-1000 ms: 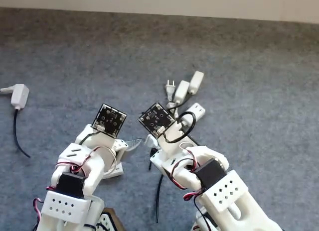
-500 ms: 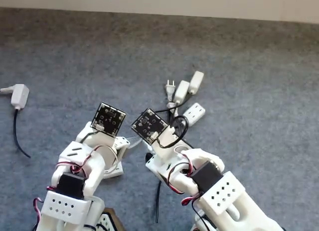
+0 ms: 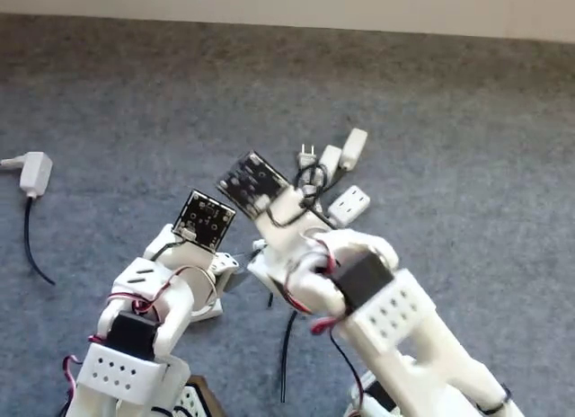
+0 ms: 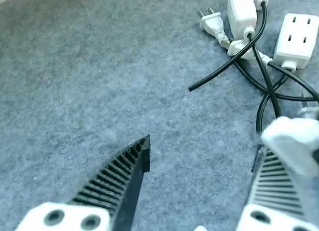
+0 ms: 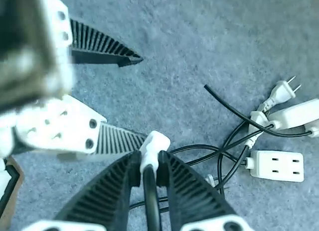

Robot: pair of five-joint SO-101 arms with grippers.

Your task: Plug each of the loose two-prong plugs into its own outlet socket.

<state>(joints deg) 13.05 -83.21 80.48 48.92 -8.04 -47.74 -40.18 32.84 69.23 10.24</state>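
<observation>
White plug pinched in right gripper; left gripper close by w/ jaws apart, abv grey carpet.

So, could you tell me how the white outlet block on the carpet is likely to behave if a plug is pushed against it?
The outlet block looks small and lies loose on the carpet, so it would probably slide or twist rather than hold firm. Its black cord curls slackly, so it likely gives little restraint.

the right end effector has carried its plug toward the left arm.
</observation>
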